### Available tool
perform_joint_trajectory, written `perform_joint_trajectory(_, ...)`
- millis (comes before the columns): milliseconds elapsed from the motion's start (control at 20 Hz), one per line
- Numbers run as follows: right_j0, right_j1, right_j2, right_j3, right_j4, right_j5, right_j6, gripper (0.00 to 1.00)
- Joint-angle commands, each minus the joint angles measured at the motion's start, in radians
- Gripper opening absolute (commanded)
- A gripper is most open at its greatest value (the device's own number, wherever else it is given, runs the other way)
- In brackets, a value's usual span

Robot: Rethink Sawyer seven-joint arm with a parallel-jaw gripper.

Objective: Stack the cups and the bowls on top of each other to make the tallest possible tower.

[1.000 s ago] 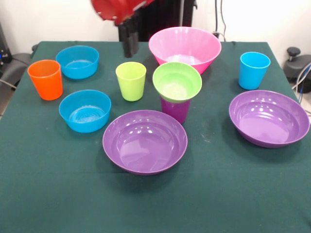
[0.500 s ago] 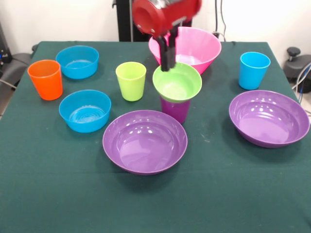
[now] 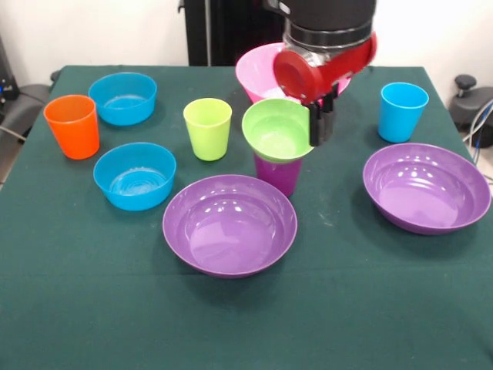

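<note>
The small ribbed green bowl (image 3: 276, 131) sits upright on the purple cup (image 3: 277, 176) at the table's middle; this is the tower. My gripper (image 3: 320, 127) hangs at the green bowl's right rim, closed, holding nothing. The big pink bowl (image 3: 258, 73) stands behind, partly hidden by the arm. Two wide purple bowls (image 3: 229, 225) (image 3: 426, 187) lie in front and at the right. Two blue bowls (image 3: 122, 98) (image 3: 135, 176) are at the left. The orange cup (image 3: 72, 126), lime green cup (image 3: 207, 129) and light blue cup (image 3: 402, 112) stand upright.
All pieces rest on a dark green tablecloth (image 3: 323, 308). The red and black arm (image 3: 327, 38) comes down over the pink bowl. The table's front half holds only the middle purple bowl.
The arm has swung from just left of the middle to just right of it. The gripper went from left of the pink bowl to the green bowl's right rim and lower. No cup or bowl has moved.
</note>
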Motion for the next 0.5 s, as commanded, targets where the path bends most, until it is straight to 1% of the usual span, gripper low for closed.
perform_joint_trajectory(50,0.013,0.047,-0.057,-0.030,0.019,-0.077,0.166,0.00)
perform_joint_trajectory(100,0.009,0.043,-0.057,-0.016,0.033,-0.136,0.212,0.00)
perform_joint_trajectory(150,0.014,0.044,-0.062,-0.018,0.035,-0.148,0.226,0.00)
perform_joint_trajectory(400,0.069,0.071,-0.116,-0.066,0.037,-0.161,0.287,0.00)
perform_joint_trajectory(500,0.079,0.075,-0.124,-0.076,0.043,-0.162,0.290,0.00)
